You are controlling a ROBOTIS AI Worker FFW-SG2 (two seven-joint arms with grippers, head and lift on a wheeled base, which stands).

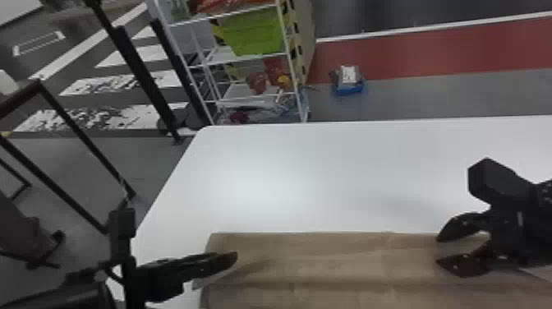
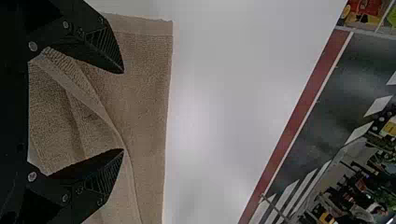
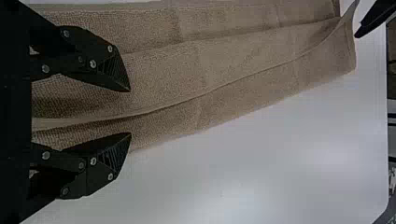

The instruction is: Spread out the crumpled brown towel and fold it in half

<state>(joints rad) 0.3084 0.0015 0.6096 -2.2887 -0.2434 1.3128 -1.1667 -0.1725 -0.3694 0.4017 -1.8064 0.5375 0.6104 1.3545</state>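
Brown towel (image 2: 148, 93) shows its coarse weave in the left wrist view.

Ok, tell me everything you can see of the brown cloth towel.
The brown towel looks like looped terry, with a smoother band near one edge. It lies on the white table, far edge nearly straight. A hemmed edge runs lengthwise over another layer and seems to lift near the left end; shallow creases show. The open black left hand is by that end, the open black right hand farther right; contact I cannot tell.
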